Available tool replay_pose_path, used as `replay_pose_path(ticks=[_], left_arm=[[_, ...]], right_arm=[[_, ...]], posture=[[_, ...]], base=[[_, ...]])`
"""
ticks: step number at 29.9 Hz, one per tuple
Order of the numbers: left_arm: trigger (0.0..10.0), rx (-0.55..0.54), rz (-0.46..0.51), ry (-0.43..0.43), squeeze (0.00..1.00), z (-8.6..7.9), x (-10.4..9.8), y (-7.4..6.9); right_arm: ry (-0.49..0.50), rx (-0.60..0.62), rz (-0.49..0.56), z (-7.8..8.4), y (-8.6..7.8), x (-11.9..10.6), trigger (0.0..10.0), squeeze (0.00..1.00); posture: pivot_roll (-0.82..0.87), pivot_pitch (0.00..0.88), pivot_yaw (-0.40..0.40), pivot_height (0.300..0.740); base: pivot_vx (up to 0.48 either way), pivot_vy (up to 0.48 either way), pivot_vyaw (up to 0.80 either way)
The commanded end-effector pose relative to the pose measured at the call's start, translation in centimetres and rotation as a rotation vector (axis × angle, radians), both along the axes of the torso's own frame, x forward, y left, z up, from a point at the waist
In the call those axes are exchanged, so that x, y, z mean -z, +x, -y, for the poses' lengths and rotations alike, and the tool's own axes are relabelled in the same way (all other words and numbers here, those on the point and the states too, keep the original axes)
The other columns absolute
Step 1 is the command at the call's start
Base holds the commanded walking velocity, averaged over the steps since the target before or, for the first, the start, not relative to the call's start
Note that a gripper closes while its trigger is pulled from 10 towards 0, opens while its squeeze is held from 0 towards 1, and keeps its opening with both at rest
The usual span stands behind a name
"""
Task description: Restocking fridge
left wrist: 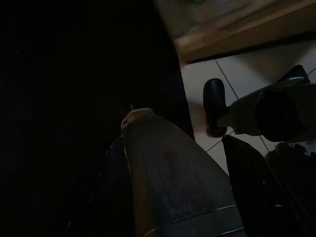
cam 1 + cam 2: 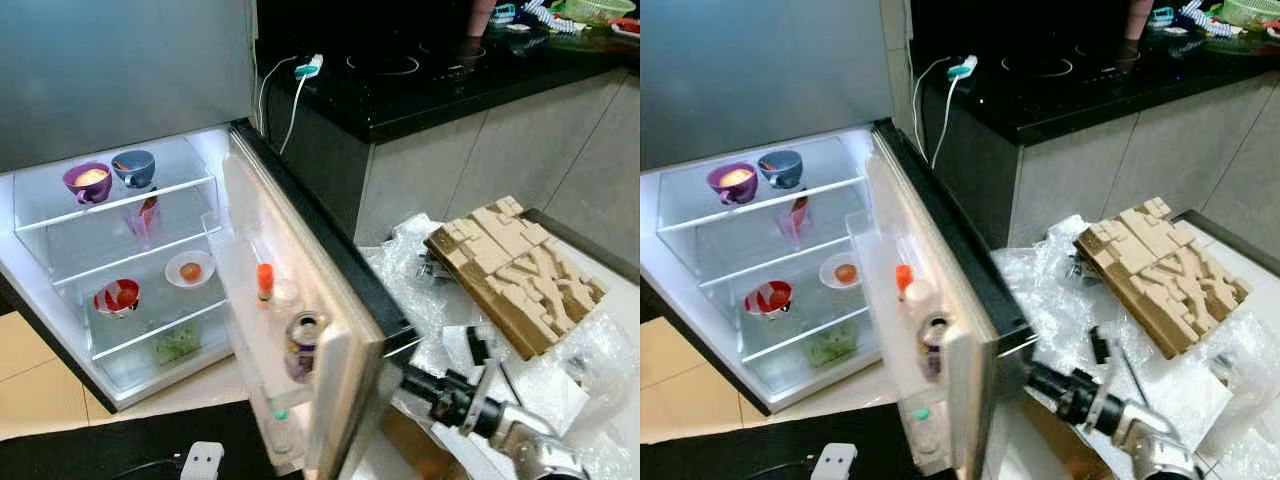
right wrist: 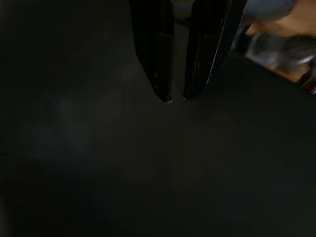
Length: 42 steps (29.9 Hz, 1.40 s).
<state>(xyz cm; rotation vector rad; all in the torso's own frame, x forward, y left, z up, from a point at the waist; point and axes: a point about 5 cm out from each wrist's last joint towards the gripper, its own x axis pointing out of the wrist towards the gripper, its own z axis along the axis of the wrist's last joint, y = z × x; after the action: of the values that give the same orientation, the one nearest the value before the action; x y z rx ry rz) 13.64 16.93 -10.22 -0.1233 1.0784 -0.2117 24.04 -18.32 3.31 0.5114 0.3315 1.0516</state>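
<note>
**Open fridge beside a black kitchen counter**

Head views: a black counter runs along the far right, with a white cable hanging over its edge. On the left, the fridge stands with its door swung open toward the robot. Inside, on the top shelf, a purple cup sits just beside a blue cup. Two shelves below stand a small plate holding something orange and, nearer left, a red and white bowl. Something green lies in the bottom drawer. The door rack holds an orange-capped bottle and a can, the can nearer. To the right, a tan cardboard piece rests on crumpled clear plastic. The right arm reaches in behind the near edge of the door.

Left wrist view: very dark; the left gripper hangs mostly over a black surface beside pale floor tiles; I cannot tell whether its fingers are apart or together.

Right wrist view: the right gripper points at a dark surface, its 2 fingers nearly together with a slim gap and nothing between them.
</note>
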Motion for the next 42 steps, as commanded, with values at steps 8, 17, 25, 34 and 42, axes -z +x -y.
replay_pose_path(ticks=[8, 17, 25, 34, 42], left_arm=[[10.0, -0.002, -0.051, -0.008, 0.0, 0.2, 0.5, -1.2], [10.0, -0.003, -0.053, -0.01, 0.0, 0.3, 0.5, -1.3], [10.0, -0.003, -0.055, -0.011, 0.0, 0.4, 0.5, -1.4], [10.0, -0.002, -0.056, -0.005, 0.0, 0.4, 0.5, -1.4], [10.0, -0.001, -0.057, -0.003, 0.0, 0.2, 0.5, -1.5]], right_arm=[[0.055, -0.258, 0.072, -5.1, -0.7, -2.4, 10.0, 0.0], [-0.059, -0.107, 0.06, -3.9, 0.2, -1.3, 10.0, 0.0], [-0.214, 0.132, -0.003, -1.5, 1.2, 0.7, 10.0, 0.0], [-0.311, 0.207, -0.072, 0.1, 0.3, 2.6, 10.0, 0.0], [-0.324, 0.278, -0.061, 0.1, 1.1, 2.8, 10.0, 0.0]], posture=[[0.0, 0.0, -0.024, 0.74], [0.01, 0.0, -0.027, 0.74], [0.01, 0.0, -0.027, 0.74], [0.01, 0.0, -0.032, 0.74], [0.01, 0.0, -0.024, 0.74]], base=[[0.0, 0.0, 0.0], [0.0, 0.0, 0.0], [0.0, 0.0, 0.0], [0.0, 0.0, 0.45], [0.0, 0.0, 0.3]])
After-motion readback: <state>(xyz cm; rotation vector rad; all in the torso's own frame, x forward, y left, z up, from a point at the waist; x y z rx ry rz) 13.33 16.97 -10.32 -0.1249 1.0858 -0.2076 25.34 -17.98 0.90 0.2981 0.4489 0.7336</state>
